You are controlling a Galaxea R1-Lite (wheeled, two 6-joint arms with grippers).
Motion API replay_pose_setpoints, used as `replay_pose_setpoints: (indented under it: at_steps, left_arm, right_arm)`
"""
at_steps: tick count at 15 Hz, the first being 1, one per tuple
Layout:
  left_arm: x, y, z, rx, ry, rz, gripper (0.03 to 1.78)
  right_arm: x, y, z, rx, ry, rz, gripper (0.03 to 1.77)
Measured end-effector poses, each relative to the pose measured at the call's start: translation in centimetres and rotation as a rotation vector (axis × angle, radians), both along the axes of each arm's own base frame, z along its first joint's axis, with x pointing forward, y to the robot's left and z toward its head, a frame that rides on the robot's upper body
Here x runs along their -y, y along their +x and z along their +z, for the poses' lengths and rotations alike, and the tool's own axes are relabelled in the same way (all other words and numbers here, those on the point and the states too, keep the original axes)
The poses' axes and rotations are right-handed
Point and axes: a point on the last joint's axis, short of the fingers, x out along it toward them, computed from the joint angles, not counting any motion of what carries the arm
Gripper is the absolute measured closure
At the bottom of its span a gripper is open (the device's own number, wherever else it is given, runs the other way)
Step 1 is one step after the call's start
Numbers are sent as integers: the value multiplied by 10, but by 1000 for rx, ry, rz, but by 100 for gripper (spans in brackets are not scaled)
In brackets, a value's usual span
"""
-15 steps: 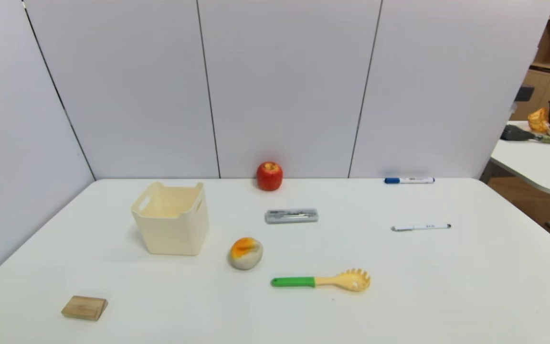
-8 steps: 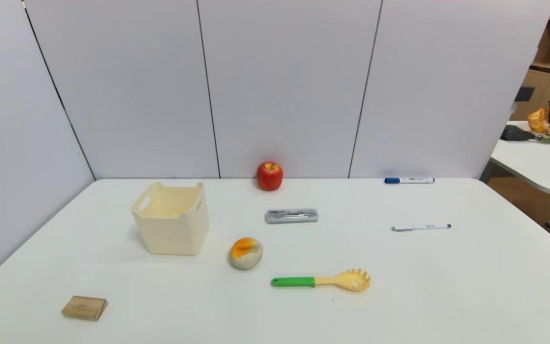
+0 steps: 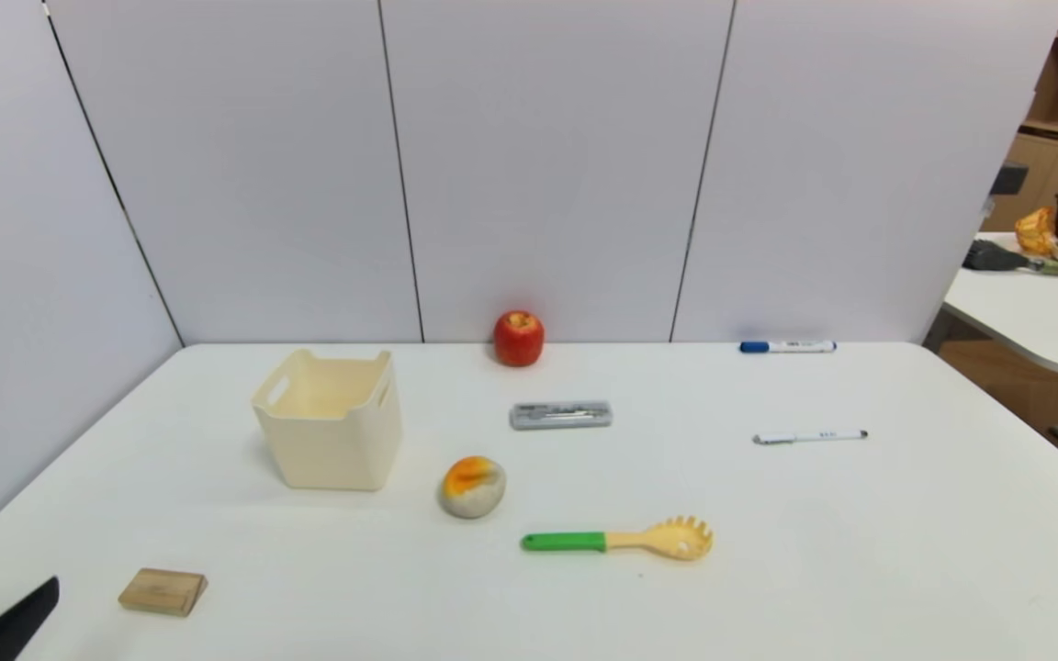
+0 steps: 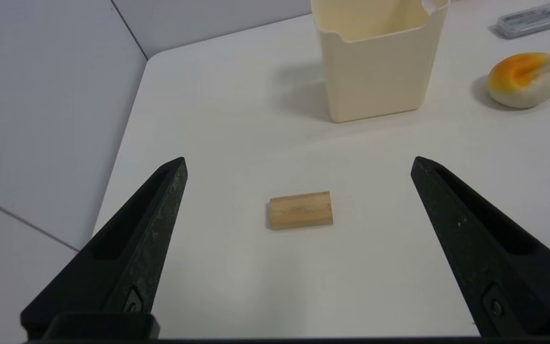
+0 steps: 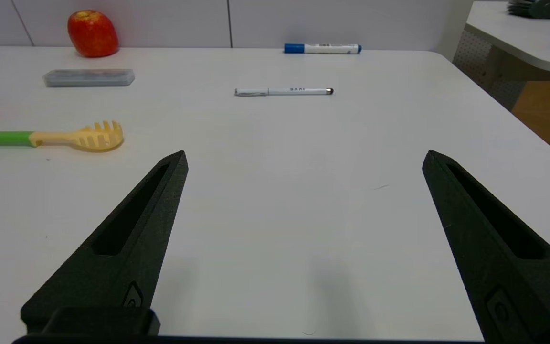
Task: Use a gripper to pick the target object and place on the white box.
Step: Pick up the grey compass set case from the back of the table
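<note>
Left claw (image 4: pixel 299 160) wide open, empty, over near-left corner of surface (image 3: pixel 860 551), wooden block (image 4: pixel 301 210) beneath, between its fingers. Right claw (image 5: pixel 303 157) wide open, empty, low over surface, well right of white box (image 3: pixel 330 420). Grey case (image 3: pixel 560 415) flat on surface, right of white box, in front of apple (image 3: pixel 518 338).

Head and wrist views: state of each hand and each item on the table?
left hand: open, empty, above the wooden block
right hand: open, empty, over bare table
grey case: closed, flat on the table
white box: upright, nothing visible inside
apple: upright by the back wall
spaghetti spoon: lying flat
white pen: lying flat
blue-capped marker: capped, lying flat
</note>
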Motion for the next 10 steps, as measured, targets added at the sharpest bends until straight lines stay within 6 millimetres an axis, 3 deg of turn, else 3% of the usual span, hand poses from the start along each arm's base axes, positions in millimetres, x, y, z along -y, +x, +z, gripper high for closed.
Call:
replay_pose_setpoints:
  at_steps: [3,5,7,10]
  left_arm:
    - [2,56,45,-70,119,-92,12]
    - [7,100,63,-113,175,-171,12]
    - [21,147,75,-149,212,-264,12]
    - [61,206,81,-173,246,-417,12]
  right_arm:
    - [0,0,0,0,0,0,10]
    - [0,0,0,0,0,0,10]
    - [0,0,0,0,0,-1,10]
    - [0,0,0,0,0,0,10]
